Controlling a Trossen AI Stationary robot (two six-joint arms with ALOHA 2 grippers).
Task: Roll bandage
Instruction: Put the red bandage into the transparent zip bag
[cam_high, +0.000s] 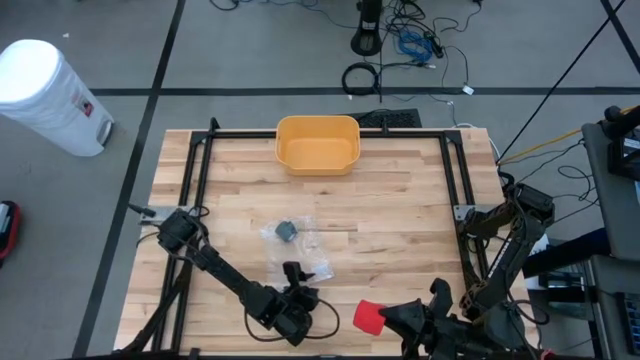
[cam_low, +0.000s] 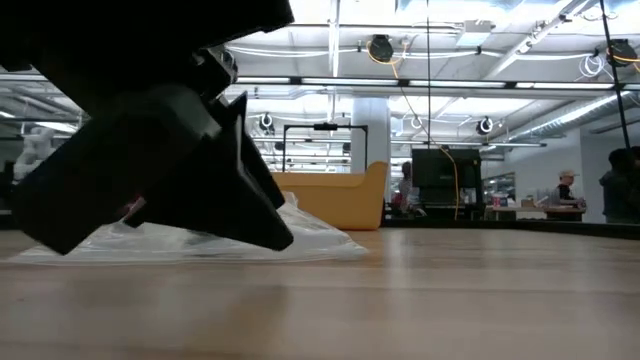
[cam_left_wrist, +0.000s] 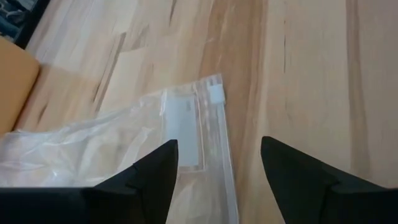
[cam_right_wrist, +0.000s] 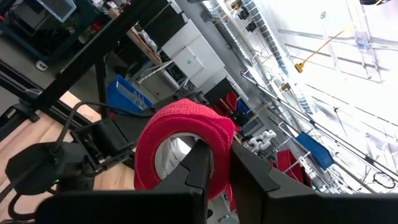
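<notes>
The right gripper (cam_high: 385, 318), at lower centre, has its fingers clamped on the red bandage (cam_high: 368, 317), apparently rolled. The left gripper (cam_left_wrist: 217, 163) gapes empty over the bag (cam_left_wrist: 124, 146); bagging seems left.

Bright, even ceiling lighting. In the low view the left pincer (cam_low: 160, 150) looms dark and blurred at 10 o'clock; ceiling lamps (cam_low: 380, 48) glare overhead.
</notes>
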